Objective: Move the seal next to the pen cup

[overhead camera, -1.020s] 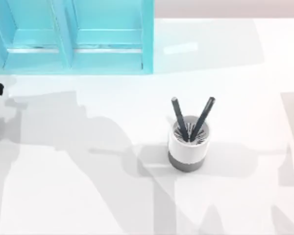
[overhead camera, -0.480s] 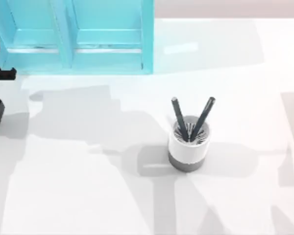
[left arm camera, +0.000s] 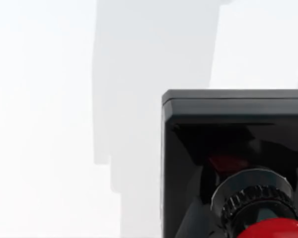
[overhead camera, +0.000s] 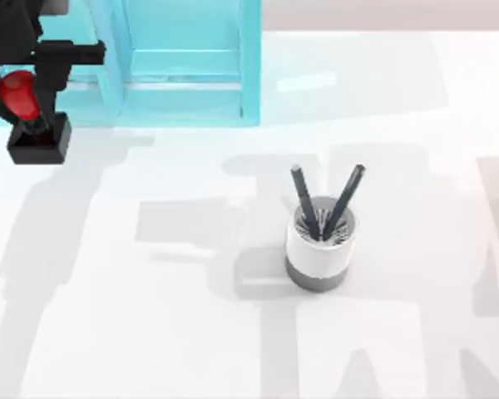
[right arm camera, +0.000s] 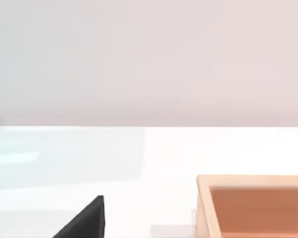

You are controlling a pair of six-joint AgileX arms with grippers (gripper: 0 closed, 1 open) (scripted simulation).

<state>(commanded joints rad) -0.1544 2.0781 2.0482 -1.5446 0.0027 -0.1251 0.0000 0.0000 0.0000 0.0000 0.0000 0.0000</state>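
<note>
The seal (overhead camera: 23, 108), a red knob on a black square base, hangs tilted at the table's far left, in front of the cyan cabinet. My left gripper (overhead camera: 21, 87) is shut on its knob. The left wrist view looks down on the seal's black base (left arm camera: 233, 129), with the red knob (left arm camera: 270, 232) at the picture's edge and bare white table beneath. The pen cup (overhead camera: 320, 253), white with a grey bottom band and two dark pens in a V, stands near the table's middle, far to the right of the seal. My right arm is parked; a dark part of its gripper (right arm camera: 84, 220) shows.
A cyan cabinet (overhead camera: 183, 66) stands along the back left, just behind the held seal. A tan wooden box (right arm camera: 253, 206) sits on the table in the right wrist view. White tabletop (overhead camera: 166, 316) stretches between the seal and the cup.
My left gripper has come in from the left edge toward the back and right, bringing the seal's red knob and base fully into view. The pen cup has not moved.
</note>
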